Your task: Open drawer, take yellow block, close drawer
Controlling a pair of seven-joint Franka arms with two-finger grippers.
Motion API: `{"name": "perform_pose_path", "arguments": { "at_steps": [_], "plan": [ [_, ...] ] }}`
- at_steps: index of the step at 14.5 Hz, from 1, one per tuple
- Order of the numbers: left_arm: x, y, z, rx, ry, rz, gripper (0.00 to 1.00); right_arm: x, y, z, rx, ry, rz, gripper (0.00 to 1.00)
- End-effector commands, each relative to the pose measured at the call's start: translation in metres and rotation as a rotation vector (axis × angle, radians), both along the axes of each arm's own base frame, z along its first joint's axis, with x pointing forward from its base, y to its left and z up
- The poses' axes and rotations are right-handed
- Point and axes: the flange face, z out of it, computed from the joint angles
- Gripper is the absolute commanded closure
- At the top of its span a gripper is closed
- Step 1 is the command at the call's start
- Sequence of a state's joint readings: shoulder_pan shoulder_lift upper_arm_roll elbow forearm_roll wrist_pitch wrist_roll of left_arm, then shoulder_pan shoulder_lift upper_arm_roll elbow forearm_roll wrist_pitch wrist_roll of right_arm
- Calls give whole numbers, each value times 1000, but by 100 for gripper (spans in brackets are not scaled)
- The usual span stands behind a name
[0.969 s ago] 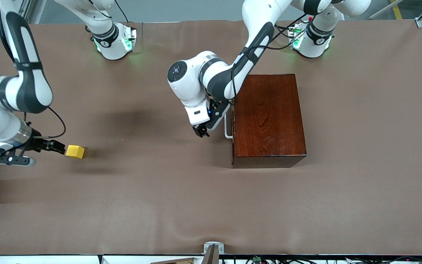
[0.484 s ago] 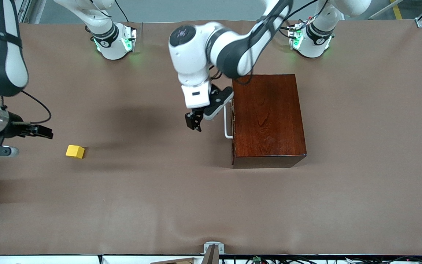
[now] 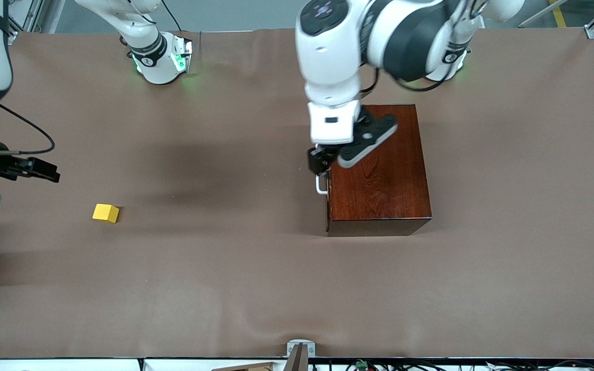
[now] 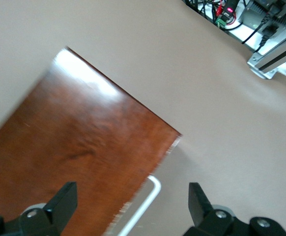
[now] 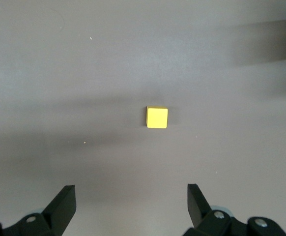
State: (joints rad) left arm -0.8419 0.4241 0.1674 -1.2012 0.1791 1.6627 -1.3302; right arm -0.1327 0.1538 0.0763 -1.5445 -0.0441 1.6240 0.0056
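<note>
A: Where is the yellow block [image 3: 105, 213] being seen?

B: It is lying bare on the table [image 3: 256, 278], toward the right arm's end, well apart from the wooden box [image 3: 377, 170]. The drawer [image 3: 327, 196] is being shown shut, flush with the box, its white handle [image 3: 320, 185] sticking out on the side facing the block.

A: And the fingers?

B: The left gripper [image 3: 320, 161] is being held up over the handle with its fingers [image 4: 64, 199] spread wide and nothing between them. In the left wrist view the handle [image 4: 145, 201] is running lengthwise between the two fingers, along the box's front edge. The right gripper [image 3: 36, 170] is hanging in the air near the block, fingers [image 5: 64, 201] wide apart and empty; in its wrist view the block [image 5: 157, 117] is lying ahead of the fingers, centred between them.

A: Which arm is better placed?

B: The right arm is judged much nearer the block; the left is nearer the handle.
</note>
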Motion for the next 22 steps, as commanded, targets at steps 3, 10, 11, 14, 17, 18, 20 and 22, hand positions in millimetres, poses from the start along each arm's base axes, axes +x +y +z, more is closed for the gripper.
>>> {"name": "perform_pose_path", "arguments": {
  "at_steps": [3, 10, 11, 14, 17, 18, 20, 22],
  "plan": [
    [-6, 68, 19, 47, 83, -130, 0, -15, -1, 33, 18, 12, -11, 0],
    [29, 184, 66, -49, 120, -258, 0, -37, 11, 72, 15, 8, 9, 0],
    [34, 201, 68, -61, 129, -299, 0, -41, 14, 77, 14, 2, 13, 0],
    [34, 249, 83, -58, 148, -378, 0, -51, 31, 92, 7, -14, 41, 0],
    [24, 287, 88, -64, 173, -473, 0, -57, 30, 96, 9, -2, 42, 0],
    [19, 299, 93, -61, 172, -482, 0, -60, 31, 97, 11, 6, 58, 0],
    [10, 316, 96, -50, 188, -535, 0, -60, 30, 96, 13, 12, 67, 0],
    [3, 333, 96, -46, 201, -593, 0, -59, 15, 95, 19, 12, 107, 0]
  ]
}}
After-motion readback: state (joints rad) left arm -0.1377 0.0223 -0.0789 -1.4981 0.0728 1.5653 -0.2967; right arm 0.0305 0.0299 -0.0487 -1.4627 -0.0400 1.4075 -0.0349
